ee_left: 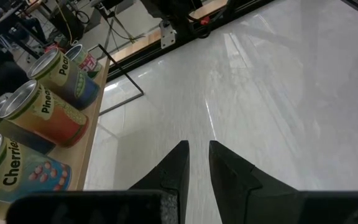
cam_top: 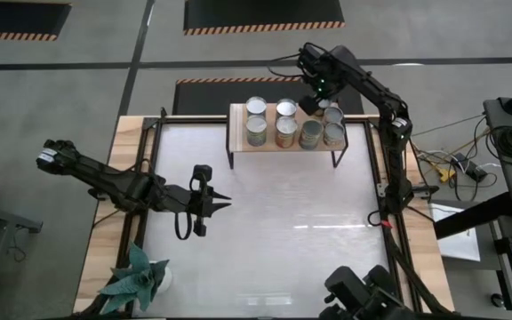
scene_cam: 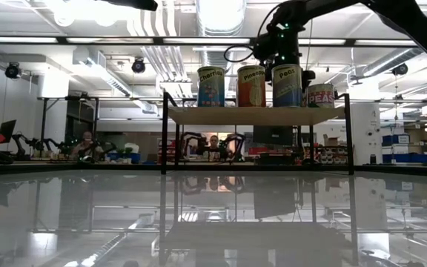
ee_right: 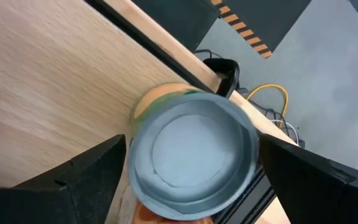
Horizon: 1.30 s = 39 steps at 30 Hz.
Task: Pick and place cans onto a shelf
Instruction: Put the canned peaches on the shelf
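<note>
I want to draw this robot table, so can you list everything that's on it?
table: one, white top with wooden edges, under everything.
shelf: one, light wood on thin black legs, at the far edge of the table.
cans: at least seven showing, silvery tops with colourful labels, all standing upright on the shelf in two rows.
plant: one, teal and spiky, at the near left corner of the table.
left gripper: one, dark, shut and empty, over the left middle of the table, pointing towards its middle.
right gripper: one, dark, open, above the back right of the shelf, with a finger on each side of one can.
</note>
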Available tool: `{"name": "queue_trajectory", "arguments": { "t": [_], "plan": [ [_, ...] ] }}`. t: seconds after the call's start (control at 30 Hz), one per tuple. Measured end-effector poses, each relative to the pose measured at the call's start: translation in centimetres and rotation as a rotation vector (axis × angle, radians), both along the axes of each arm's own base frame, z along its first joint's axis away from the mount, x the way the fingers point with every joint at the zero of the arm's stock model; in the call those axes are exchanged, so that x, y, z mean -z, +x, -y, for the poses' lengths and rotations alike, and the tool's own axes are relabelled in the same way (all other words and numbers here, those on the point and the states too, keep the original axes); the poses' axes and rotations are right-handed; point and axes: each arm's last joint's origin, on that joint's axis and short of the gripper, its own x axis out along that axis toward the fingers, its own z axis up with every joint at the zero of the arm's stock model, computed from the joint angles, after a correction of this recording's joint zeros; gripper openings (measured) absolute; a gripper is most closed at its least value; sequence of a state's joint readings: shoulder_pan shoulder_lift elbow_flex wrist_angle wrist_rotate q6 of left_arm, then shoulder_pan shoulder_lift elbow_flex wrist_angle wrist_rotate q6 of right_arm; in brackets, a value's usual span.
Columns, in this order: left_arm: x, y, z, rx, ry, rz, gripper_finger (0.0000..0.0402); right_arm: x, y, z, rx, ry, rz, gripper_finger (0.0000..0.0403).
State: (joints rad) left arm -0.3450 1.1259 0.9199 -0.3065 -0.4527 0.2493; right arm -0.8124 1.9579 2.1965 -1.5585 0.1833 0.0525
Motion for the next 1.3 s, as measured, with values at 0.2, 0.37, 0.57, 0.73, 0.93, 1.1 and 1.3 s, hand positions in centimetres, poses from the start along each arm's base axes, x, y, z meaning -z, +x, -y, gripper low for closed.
{"name": "queue_trajectory", "arguments": {
  "t": [0.2, 0.37, 0.57, 0.73, 0.93, 1.1, 1.3],
  "plan": [
    [0.0, 0.0, 0.0, 0.000, 0.000, 0.000, 0.0044, -1.0, -0.1, -0.1, 0.000, -0.025, 0.024, 0.0353],
    [0.0, 0.0, 0.0, 0.000, 0.000, 0.000, 0.0044, -2.5, -0.2, -0.2, -0.001, -0.063, 0.060, 0.0354],
    [0.0, 0.0, 0.0, 0.000, 0.000, 0.000, 0.0044, -4.6, -0.7, -0.8, -0.015, -0.118, 0.112, 0.0344],
    [0.0, 0.0, 0.0, -0.002, -0.003, 0.001, 0.0044, -4.8, -0.9, -0.9, -0.028, -0.118, 0.113, 0.0290],
    [0.0, 0.0, 0.0, -0.002, -0.004, 0.001, 0.0044, -4.5, -0.8, -0.9, -0.024, -0.111, 0.107, 0.0137],
    [0.0, 0.0, 0.0, -0.003, -0.005, 0.001, 0.0044, -3.3, -0.6, -0.7, -0.029, -0.076, 0.074, 0.0022],
    [0.0, 0.0, 0.0, -0.006, -0.012, 0.002, 0.0044, -1.4, -0.4, -0.5, -0.028, -0.023, 0.025, 0.0018]
  ]
}}
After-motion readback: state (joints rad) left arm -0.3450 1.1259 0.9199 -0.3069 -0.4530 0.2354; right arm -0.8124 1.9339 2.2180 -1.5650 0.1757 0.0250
